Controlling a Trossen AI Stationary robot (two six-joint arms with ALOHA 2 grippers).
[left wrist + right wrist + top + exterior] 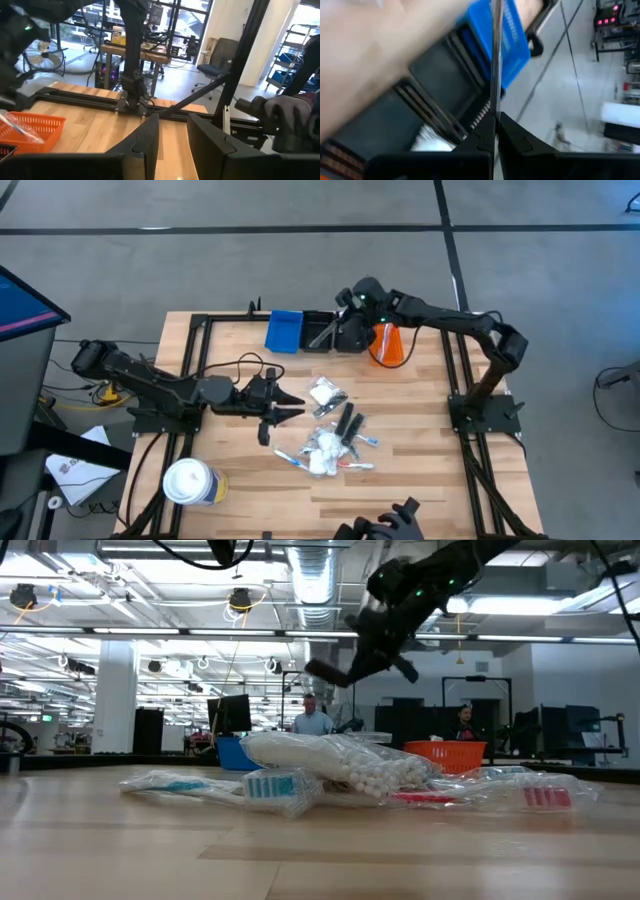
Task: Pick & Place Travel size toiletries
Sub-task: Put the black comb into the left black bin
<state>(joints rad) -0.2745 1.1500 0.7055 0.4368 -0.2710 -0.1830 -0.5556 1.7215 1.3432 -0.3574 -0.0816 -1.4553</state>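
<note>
The thin comb [493,60] you carry sticks straight out from the right gripper [345,320], whose jaws are clamped on its end, right over the black bin [322,332] between the blue bin [285,331] and orange bin [390,345]. The left gripper [290,406], jaws narrowly parted and empty, is nearer the toiletries pile [330,435] on the table [420,450]

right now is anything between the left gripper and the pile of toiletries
Nothing visible is. In the high view the left gripper is high over bare wood just left of the toiletries, with only open table between them. The right gripper is away over the black bin.
</note>
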